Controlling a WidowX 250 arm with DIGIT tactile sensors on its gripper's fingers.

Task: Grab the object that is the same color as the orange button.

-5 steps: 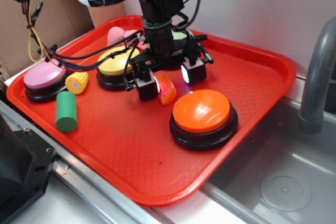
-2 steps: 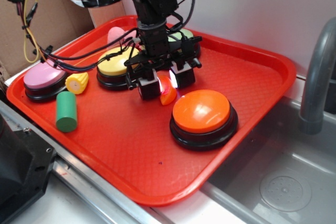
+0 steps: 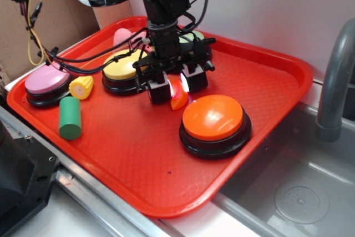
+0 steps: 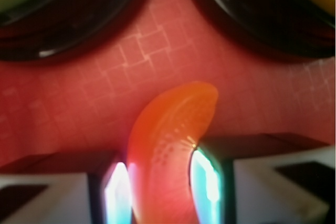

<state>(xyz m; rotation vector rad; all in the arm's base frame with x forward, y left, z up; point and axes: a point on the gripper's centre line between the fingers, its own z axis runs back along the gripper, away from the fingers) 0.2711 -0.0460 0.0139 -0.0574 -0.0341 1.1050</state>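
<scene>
Gripper (image 3: 176,86) pinching the orange segment (image 4: 168,156) (pads both sides) — squeeze firmly, lift straight, clear of the orange button (image 3: 213,117).

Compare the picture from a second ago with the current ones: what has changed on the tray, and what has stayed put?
The pincer has closed: its fingers, spread wide a second ago, now press both sides of the orange crescent toy, which remains on the red tray. The orange button, yellow corn toy and green cylinder have not moved.
</scene>
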